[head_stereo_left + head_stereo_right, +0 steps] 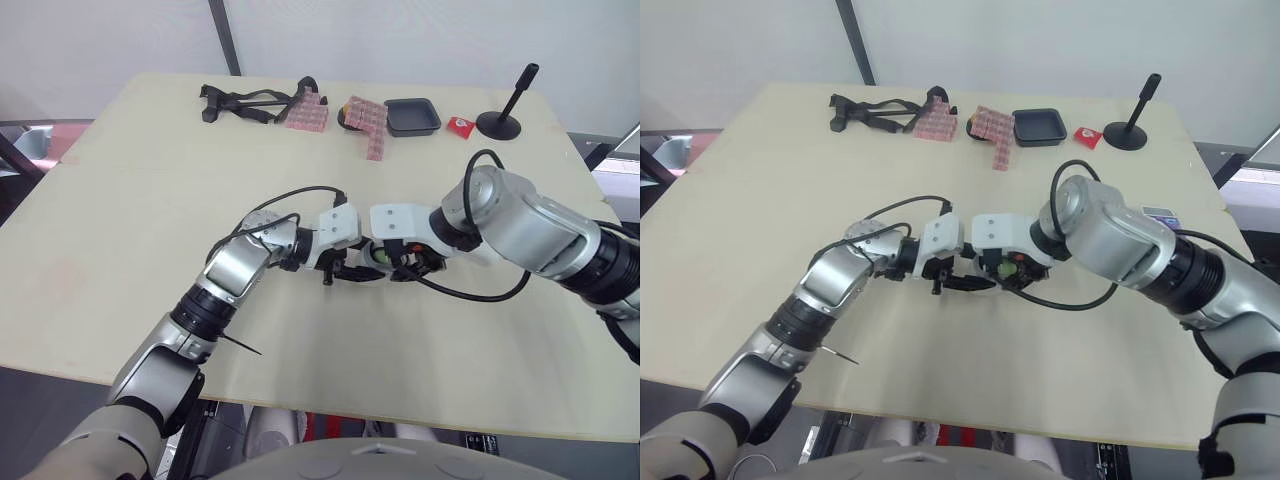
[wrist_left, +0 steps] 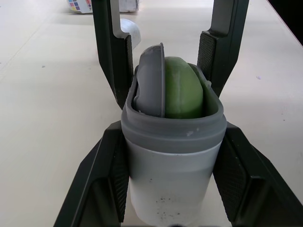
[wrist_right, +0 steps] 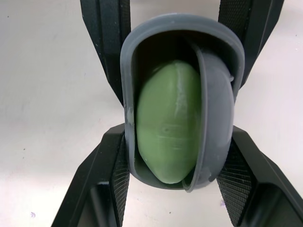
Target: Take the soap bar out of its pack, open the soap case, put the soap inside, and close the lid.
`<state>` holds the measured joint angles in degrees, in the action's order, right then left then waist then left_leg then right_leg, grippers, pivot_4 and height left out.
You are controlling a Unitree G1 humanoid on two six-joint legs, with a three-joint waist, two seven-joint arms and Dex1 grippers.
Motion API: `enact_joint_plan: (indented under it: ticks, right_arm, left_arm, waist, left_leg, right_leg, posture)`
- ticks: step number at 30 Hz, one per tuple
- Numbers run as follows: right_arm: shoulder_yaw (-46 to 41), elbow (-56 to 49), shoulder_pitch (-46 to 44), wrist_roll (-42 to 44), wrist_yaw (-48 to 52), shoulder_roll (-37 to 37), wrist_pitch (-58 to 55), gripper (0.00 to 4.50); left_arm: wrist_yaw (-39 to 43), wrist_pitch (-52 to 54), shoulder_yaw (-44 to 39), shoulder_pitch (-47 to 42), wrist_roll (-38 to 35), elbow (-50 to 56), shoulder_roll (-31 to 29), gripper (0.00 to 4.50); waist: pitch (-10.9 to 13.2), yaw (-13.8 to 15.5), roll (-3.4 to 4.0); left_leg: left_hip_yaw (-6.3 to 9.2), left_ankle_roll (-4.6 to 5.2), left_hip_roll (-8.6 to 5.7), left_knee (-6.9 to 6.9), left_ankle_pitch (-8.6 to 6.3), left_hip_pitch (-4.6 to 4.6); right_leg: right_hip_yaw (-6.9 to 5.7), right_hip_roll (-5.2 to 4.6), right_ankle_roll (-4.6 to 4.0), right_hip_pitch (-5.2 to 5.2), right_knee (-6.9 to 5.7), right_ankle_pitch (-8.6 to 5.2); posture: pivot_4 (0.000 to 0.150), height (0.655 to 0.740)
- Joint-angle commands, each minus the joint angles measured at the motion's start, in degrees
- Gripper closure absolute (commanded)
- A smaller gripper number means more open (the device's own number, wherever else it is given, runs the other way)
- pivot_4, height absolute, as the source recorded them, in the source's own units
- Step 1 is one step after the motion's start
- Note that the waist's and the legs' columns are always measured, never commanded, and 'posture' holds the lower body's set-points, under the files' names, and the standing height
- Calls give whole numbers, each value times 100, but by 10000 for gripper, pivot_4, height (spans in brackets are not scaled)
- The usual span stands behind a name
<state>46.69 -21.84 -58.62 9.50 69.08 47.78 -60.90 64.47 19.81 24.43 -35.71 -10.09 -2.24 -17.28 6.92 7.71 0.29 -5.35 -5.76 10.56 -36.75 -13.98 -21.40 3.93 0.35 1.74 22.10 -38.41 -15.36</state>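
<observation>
A white soap case (image 2: 170, 179) with a grey rim is held up above the middle of the table (image 1: 120, 200). The green soap bar (image 3: 168, 127) sits inside its open mouth. The grey lid (image 3: 215, 109) is swung partway, tilted beside the soap and not sealing the mouth. My left gripper (image 2: 173, 142) clamps the white body from both sides. From the opposite side, my right gripper (image 3: 177, 142) grips the grey rim end. In the head views the two grippers meet nose to nose around the case (image 1: 378, 256).
Along the far edge lie a black strap tool (image 1: 245, 103), red patterned packs (image 1: 368, 125), a black tray (image 1: 412, 116), a small red item (image 1: 460, 125) and a black stand (image 1: 500, 118). A small printed box (image 1: 1160, 213) sits behind my right arm.
</observation>
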Motion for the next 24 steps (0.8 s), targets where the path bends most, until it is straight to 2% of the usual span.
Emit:
enact_joint_plan:
  ticks: [1,5,7,8,9,11,12,18,24]
  right_arm:
    - [-331,-125,-76,-57,-68,-42,76,24130]
    - [-400,-97,-30,-30,-125,-91,77,24130]
    - [-485,-90,26,18,-184,-150,38,14431]
    - [-508,-94,48,42,-177,-156,28,11982]
    - [-552,-99,83,79,-171,-164,8,7383]
    - [-634,-131,172,132,-162,-138,-5,1457]
    - [-661,-150,211,140,-157,-116,4,240]
    - [-1208,-123,784,438,-138,4,93,240]
    - [-2397,56,2061,1033,-12,105,880,240]
  left_arm:
    - [31,-103,5,-46,-11,47,28,25764]
    - [54,-156,-39,4,-46,39,9,25764]
    - [59,-210,-64,58,-64,41,-5,25764]
    - [67,-238,-71,84,-68,42,-16,25764]
    - [82,-267,-91,114,-91,43,-20,25764]
    - [113,-323,-133,172,-136,42,-35,25764]
    - [125,-349,-146,193,-152,41,-42,25764]
    - [319,-679,-424,395,-455,-31,-66,25764]
    - [501,-1256,-932,716,-896,-181,-39,25764]
  waist:
    - [0,1,0]
    - [0,-1,0]
    - [0,-5,0]
    - [0,-3,0]
    - [-1,3,-1]
    - [-1,8,-1]
    - [-1,10,-1]
    - [-1,10,-1]
    - [-1,17,-2]
  left_leg:
    - [0,0,0,0,0,0]
    - [0,0,0,0,0,0]
    - [0,0,0,0,0,0]
    - [-3,0,0,0,0,0]
    - [-3,0,0,0,0,-1]
    - [-3,0,1,0,0,0]
    - [-3,1,1,-1,0,0]
    - [-3,0,1,-1,0,-1]
    - [-3,1,0,-2,-1,-3]
  right_leg:
    - [0,0,0,0,0,0]
    - [0,0,0,0,0,0]
    - [1,0,0,1,-1,0]
    - [4,0,0,1,-1,0]
    - [4,0,0,2,-2,0]
    - [4,1,0,1,-2,0]
    - [4,1,0,1,-2,0]
    - [5,1,0,2,-2,0]
    - [6,0,0,2,-1,0]
  posture:
    - [1500,7400]
    - [1500,7400]
    - [1500,7400]
    - [1500,7400]
    - [1500,7400]
    - [1500,7400]
    - [1500,7400]
    - [1500,7400]
    - [1500,7400]
